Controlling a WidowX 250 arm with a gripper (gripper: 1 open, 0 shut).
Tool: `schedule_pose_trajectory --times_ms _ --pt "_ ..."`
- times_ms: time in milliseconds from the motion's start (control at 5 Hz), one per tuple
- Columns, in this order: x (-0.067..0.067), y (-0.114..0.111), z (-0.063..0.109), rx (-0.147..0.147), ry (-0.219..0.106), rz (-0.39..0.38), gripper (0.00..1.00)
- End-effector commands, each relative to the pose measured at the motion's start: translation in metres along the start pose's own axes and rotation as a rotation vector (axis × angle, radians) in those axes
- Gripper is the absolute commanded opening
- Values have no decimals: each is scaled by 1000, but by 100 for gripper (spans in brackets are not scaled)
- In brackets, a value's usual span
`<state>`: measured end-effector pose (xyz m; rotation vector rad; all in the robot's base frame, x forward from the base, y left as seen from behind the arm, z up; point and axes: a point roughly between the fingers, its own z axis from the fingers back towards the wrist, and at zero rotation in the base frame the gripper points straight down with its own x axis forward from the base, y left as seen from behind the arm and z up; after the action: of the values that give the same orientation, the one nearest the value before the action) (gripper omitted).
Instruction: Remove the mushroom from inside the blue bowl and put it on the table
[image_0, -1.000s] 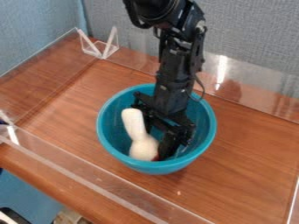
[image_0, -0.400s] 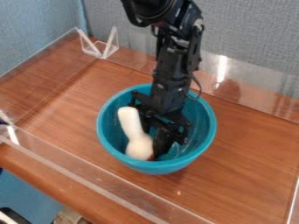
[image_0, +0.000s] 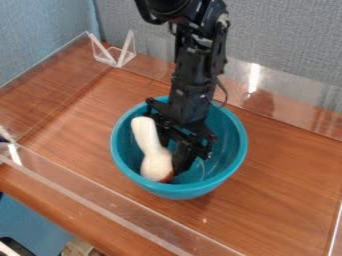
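The blue bowl (image_0: 233, 158) stands on the table (image_0: 74, 100) near its middle. The mushroom (image_0: 150, 148) lies inside the bowl on the left side; I see its cream-white stem, and its cap is hidden. The black arm reaches steeply down into the bowl. My gripper (image_0: 179, 150) sits low inside the bowl against the mushroom's right side. Its dark fingers are drawn together, shut on the mushroom. The exact contact is hard to see.
A clear acrylic panel (image_0: 94, 195) runs along the table's front edge, and another stands at the back right (image_0: 287, 95). A small white wire stand (image_0: 114, 47) sits at the back left. A blue wall rises behind it.
The fingers have closed inside the bowl. The arm and the mushroom's stem have shifted slightly to the left together.
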<state>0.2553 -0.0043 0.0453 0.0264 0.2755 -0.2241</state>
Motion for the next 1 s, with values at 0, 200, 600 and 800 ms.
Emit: schedule_pose_trajectory --times_ms 0,200,600,800 --pt "0 7 22 14 -77 20 0" --pt "-1 8 22 14 -77 25 0" --pt "-1 11 20 15 -72 34 0" --pt "-1 12 19 17 -68 39 0"
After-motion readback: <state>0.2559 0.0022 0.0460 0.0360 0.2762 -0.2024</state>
